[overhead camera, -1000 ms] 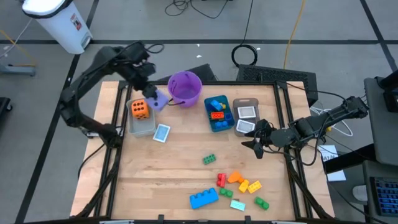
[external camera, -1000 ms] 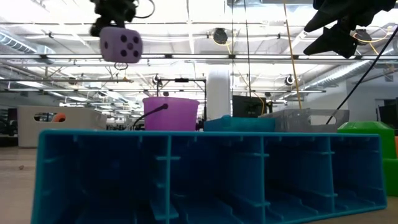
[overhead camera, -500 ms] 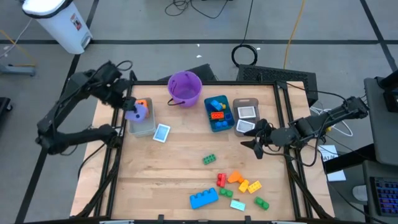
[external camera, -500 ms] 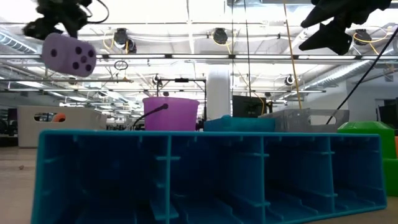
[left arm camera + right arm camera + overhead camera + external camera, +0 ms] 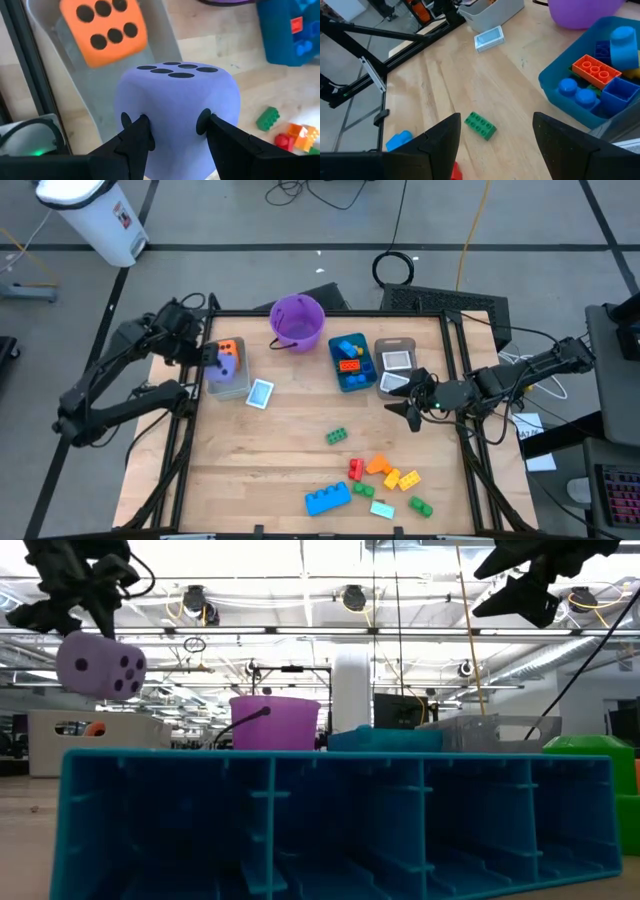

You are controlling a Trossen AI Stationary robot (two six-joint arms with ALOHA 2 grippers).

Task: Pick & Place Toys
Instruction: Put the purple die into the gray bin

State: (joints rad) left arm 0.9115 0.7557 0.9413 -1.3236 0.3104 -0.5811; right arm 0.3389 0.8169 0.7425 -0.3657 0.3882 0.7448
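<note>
1. We are seeing the left gripper (image 5: 172, 131) clamping the purple die (image 5: 222, 362) between its fingers, hanging above the clear bin (image 5: 228, 383) at the table's far-left edge, just inside the black frame rail (image 5: 190, 395).
2. We are finding the orange die (image 5: 103, 30) lying inside that bin, just beside the purple one.
3. We are watching the right gripper (image 5: 407, 404) hovering with its fingers spread wide and holding nothing, above the wood next to the grey bin (image 5: 396, 367) on the right side.
4. We are noting bare wood (image 5: 290, 442) across the table's middle, with one picture card (image 5: 260, 393) near the clear bin and a green brick (image 5: 337, 436) lying alone.
5. We are seeing the remaining bricks (image 5: 372, 483) crowding the near edge, well apart from both grippers.
6. We are placing the purple bucket (image 5: 297, 321) and teal bin (image 5: 349, 362) along the far edge, between the two arms.
7. We are looking at grey floor with cables around the table, and an open hall with ceiling lights behind it.
</note>
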